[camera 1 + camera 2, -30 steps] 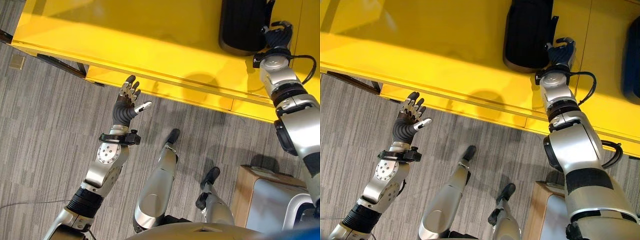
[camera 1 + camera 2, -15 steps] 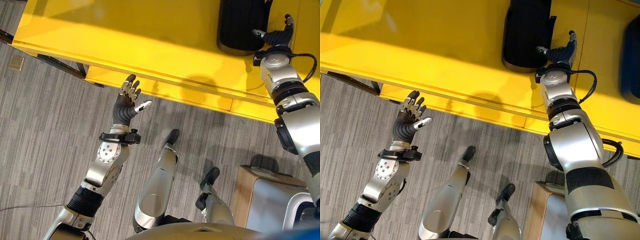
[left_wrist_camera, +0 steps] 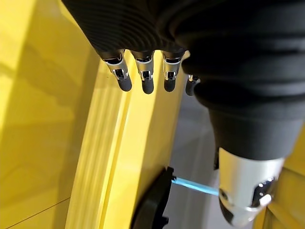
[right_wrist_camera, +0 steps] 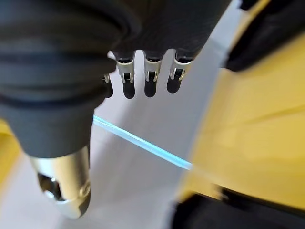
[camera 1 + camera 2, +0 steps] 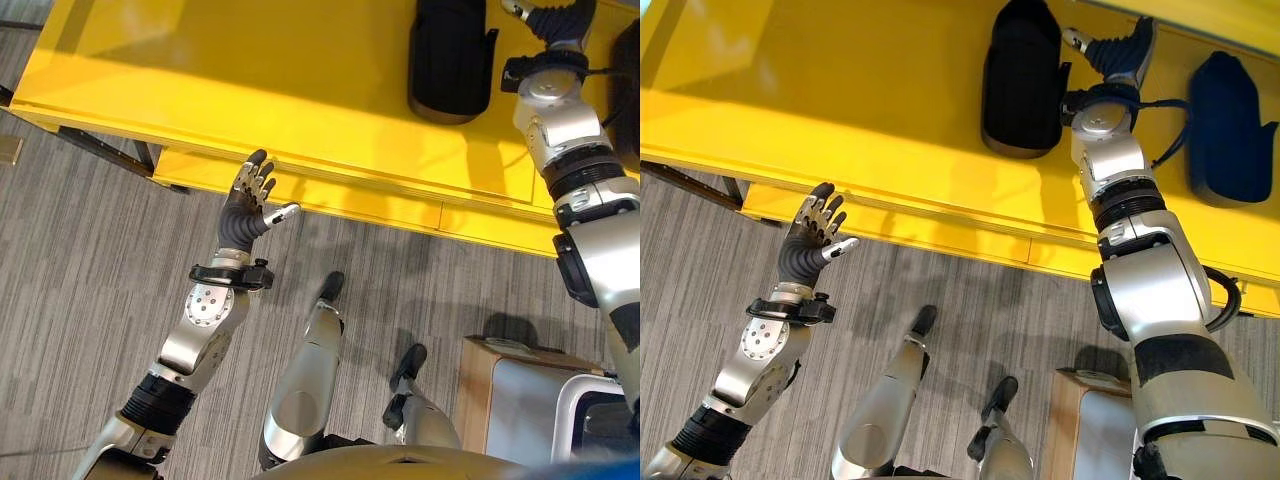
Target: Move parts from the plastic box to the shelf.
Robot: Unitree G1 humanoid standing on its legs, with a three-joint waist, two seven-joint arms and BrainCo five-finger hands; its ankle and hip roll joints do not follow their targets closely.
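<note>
Yellow shelf (image 5: 840, 80) carried two dark parts: one (image 5: 1020, 80) just beside the right hand (image 5: 1118, 52), another (image 5: 1230, 130) further right. Right hand was spread, empty. Left hand (image 5: 250, 200) spread, idle below the shelf edge. Best withdrawal: straight back, clear of both parts.

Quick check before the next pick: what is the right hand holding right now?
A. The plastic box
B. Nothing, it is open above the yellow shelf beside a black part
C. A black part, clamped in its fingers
B. The right hand has relaxed fingers holding nothing, raised over the yellow shelf just beside the black part, which lies on the shelf apart from it.
</note>
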